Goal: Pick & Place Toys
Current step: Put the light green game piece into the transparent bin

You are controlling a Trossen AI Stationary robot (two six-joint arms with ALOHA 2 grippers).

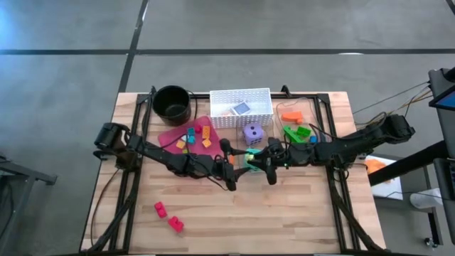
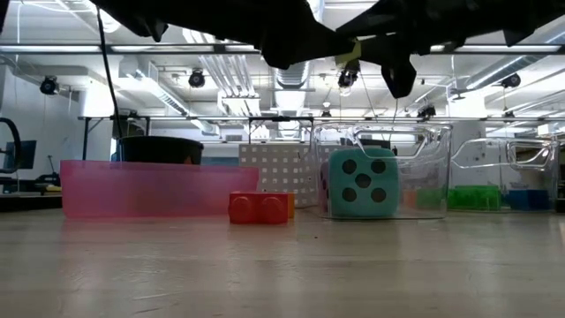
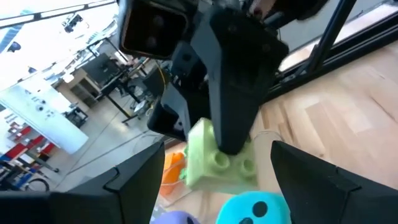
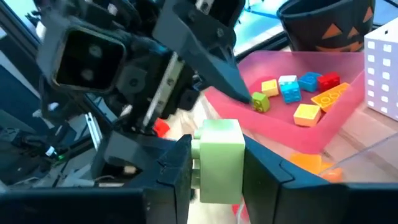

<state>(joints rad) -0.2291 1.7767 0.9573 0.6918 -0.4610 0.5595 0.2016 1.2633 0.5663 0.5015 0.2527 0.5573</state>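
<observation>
High view: both arms met over the middle of the bench (image 1: 284,213), left end effector (image 1: 229,167) and right end effector (image 1: 264,162) just beside each other, near the purple die (image 1: 253,132) and the white perforated basket (image 1: 240,108). Pink tray (image 1: 170,135) with small bricks to their left, black pot (image 1: 171,103) behind it; two red bricks (image 1: 167,217) close together at the front.

Low view: teal die (image 2: 358,183) on the bench, a red brick (image 2: 257,208) just beside the pink tray; arms only dark shapes overhead.

Left wrist view: own fingers (image 3: 134,186) spread wide, gripping nothing; between them, the light green brick (image 3: 219,163) pinched by the other arm's finger.

Right wrist view: right end effector (image 4: 214,163) closed on the light green brick, one pad on the studded side, one on the side opposite.

Judgement: brick light, rigid, smooth and a bit slippery; hardly fragile. Best taken across two opposite flat faces, near the middle, squarely, to stop twisting.
</observation>
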